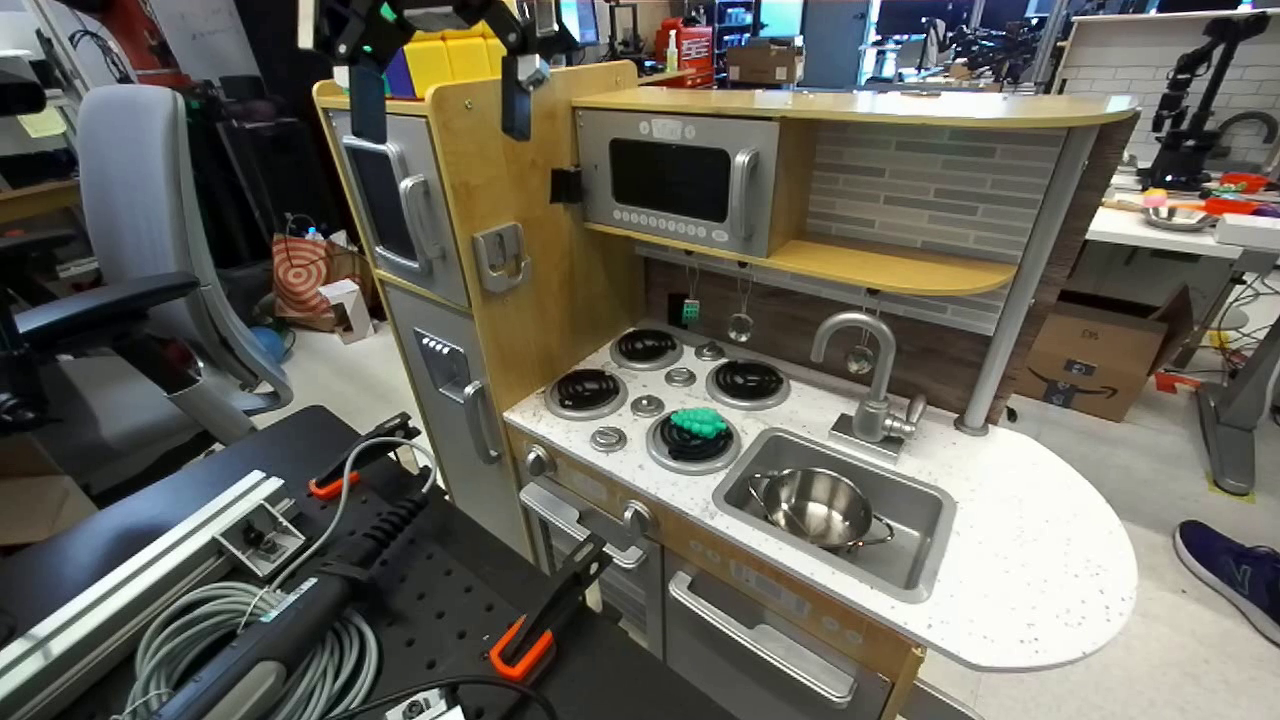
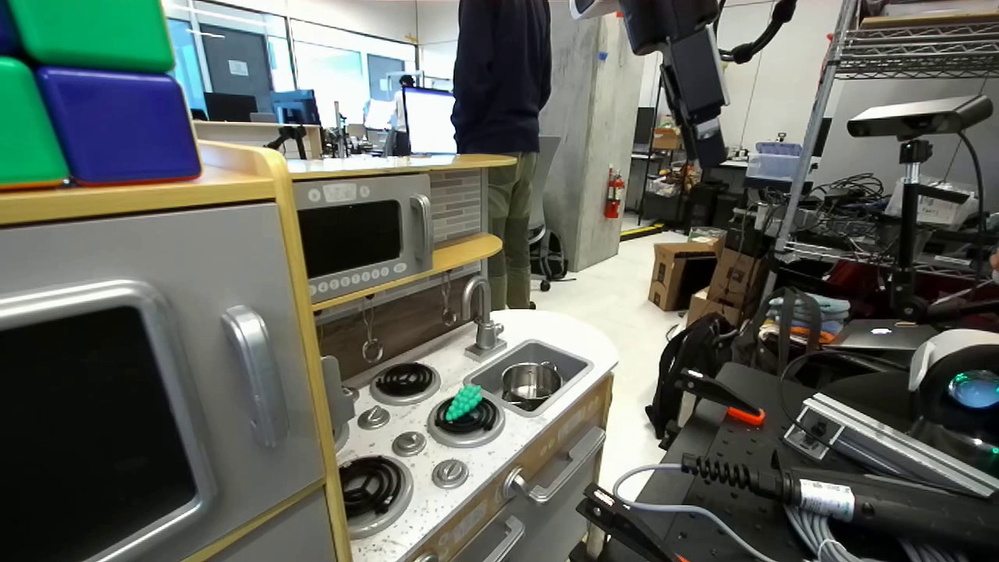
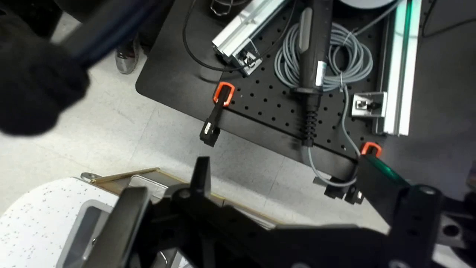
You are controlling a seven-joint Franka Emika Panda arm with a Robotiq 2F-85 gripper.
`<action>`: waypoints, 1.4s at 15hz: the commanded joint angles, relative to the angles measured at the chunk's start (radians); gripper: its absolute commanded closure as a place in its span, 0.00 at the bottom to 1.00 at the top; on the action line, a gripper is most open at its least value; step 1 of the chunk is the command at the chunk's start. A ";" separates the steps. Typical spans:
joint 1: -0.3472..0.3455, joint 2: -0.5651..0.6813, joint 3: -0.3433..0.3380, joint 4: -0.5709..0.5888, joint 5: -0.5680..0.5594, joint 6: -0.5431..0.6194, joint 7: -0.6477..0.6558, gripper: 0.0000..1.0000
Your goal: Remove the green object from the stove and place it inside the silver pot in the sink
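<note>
The green object (image 1: 698, 423) is a bumpy piece lying on the burner beside the sink on the white stove (image 1: 652, 382); it also shows in an exterior view (image 2: 463, 403). The silver pot (image 1: 820, 505) stands upright in the sink (image 1: 905, 555), also seen in an exterior view (image 2: 531, 382). My gripper (image 1: 443, 125) is open and empty, high up near the tall cabinet, well away from the green object. In the wrist view its fingers (image 3: 284, 162) are wide apart over floor and table edge. There the green object is out of view and only a corner of the sink (image 3: 87, 223) shows.
A curved faucet (image 1: 872, 370) rises behind the sink. A toy microwave (image 1: 675, 180) and shelf (image 1: 890, 265) overhang the back of the counter. The tall cabinet (image 1: 540, 220) borders the stove. A black table (image 1: 450, 590) with clamps and cable stands in front.
</note>
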 commanded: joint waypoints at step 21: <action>-0.050 0.398 -0.040 0.132 0.200 0.596 0.584 0.00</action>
